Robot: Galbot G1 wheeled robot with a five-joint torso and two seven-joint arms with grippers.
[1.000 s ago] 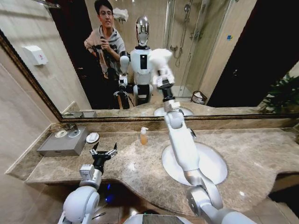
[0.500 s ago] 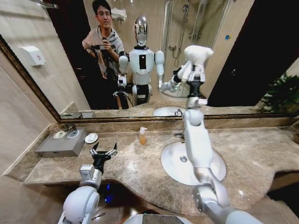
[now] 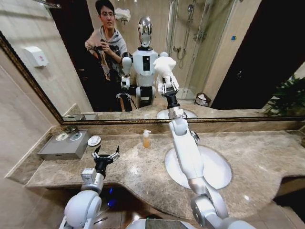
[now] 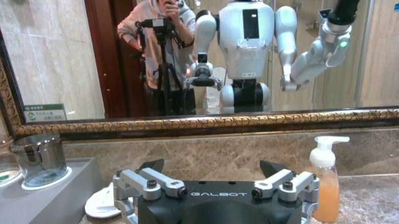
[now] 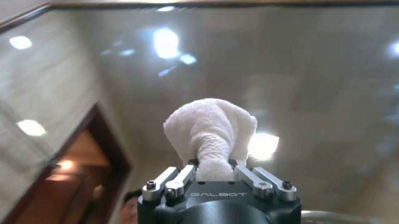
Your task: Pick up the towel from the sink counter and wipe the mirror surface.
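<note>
1 small white fluffy terry towel point(image 3: 164, 67) sits bunched in the right gripper point(image 5: 215, 173), claw clenched on its twisted neck, raised up at the wide bronze-framed wall mirror point(image 3: 228, 52) above the beige marble sink counter point(image 3: 257, 152). looks soft, light and floppy to me, so pinching the gathered middle seems right. left gripper point(image 4: 212, 179) is released, parked low over the counter near the orange soap bottle point(image 4: 325, 179).

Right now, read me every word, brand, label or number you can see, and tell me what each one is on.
"GALBOT": on the left gripper body, above the sink counter.
"GALBOT": on the right gripper body, shut on the towel at the mirror.
Green-and-white sign reflected in the mirror: too small to read.
Soap bottle: no readable label.
</note>
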